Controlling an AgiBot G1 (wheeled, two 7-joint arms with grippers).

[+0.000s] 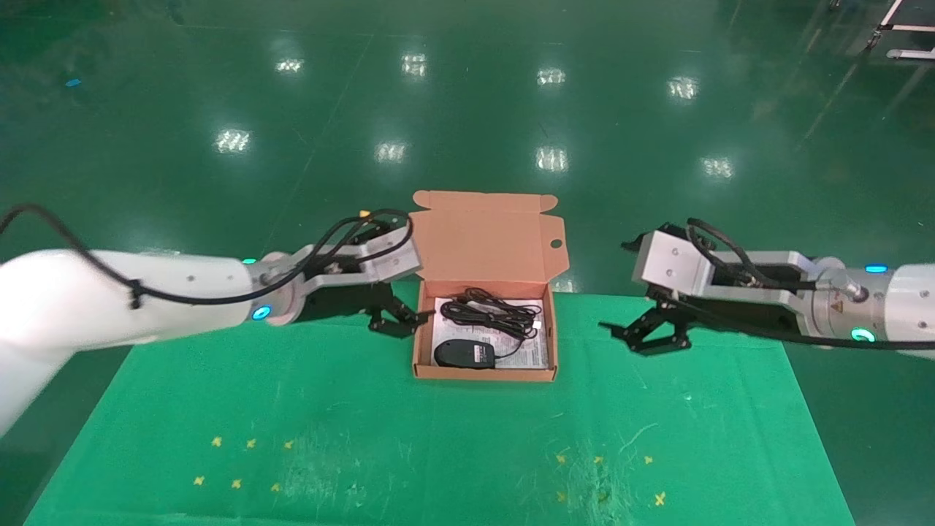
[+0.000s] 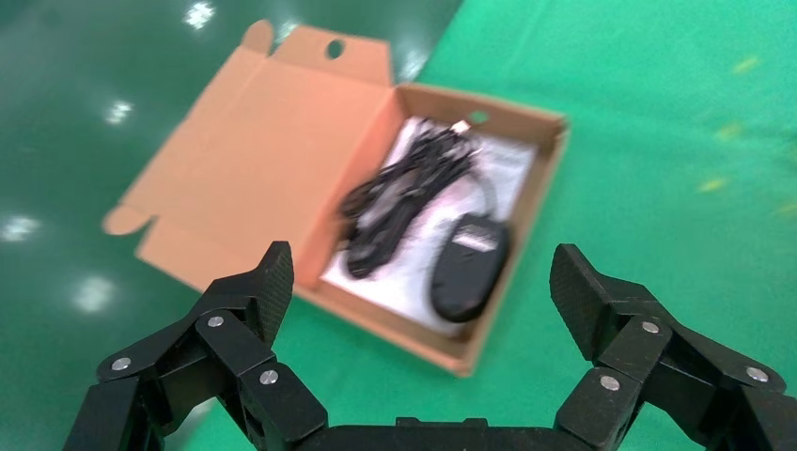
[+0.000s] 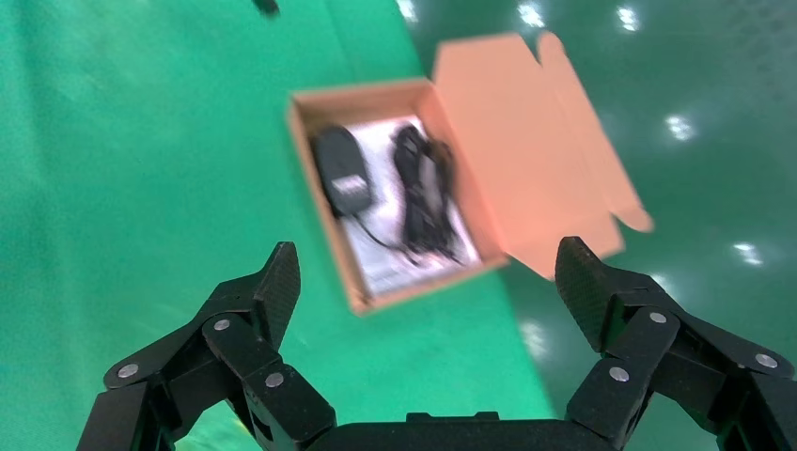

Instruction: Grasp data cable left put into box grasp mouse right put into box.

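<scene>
The orange-brown box (image 1: 418,343) stands open at the table's middle rear, lid flap (image 1: 486,234) raised behind it. Inside, on the white printed sheet, lie the black data cable (image 1: 491,313) at the back and the black mouse (image 1: 463,354) at the front, its thin cord beside it. My left gripper (image 1: 398,321) hovers open and empty just left of the box. My right gripper (image 1: 643,336) hovers open and empty to the box's right. The left wrist view shows the box (image 2: 536,188), data cable (image 2: 399,193) and mouse (image 2: 470,268); the right wrist view shows the box (image 3: 320,197), mouse (image 3: 340,169) and data cable (image 3: 423,188).
The table carries a green cloth (image 1: 438,438) with small yellow cross marks near the front left (image 1: 235,483) and front right (image 1: 659,499). Shiny green floor lies beyond the table's rear edge. A white frame (image 1: 902,29) stands at the far right.
</scene>
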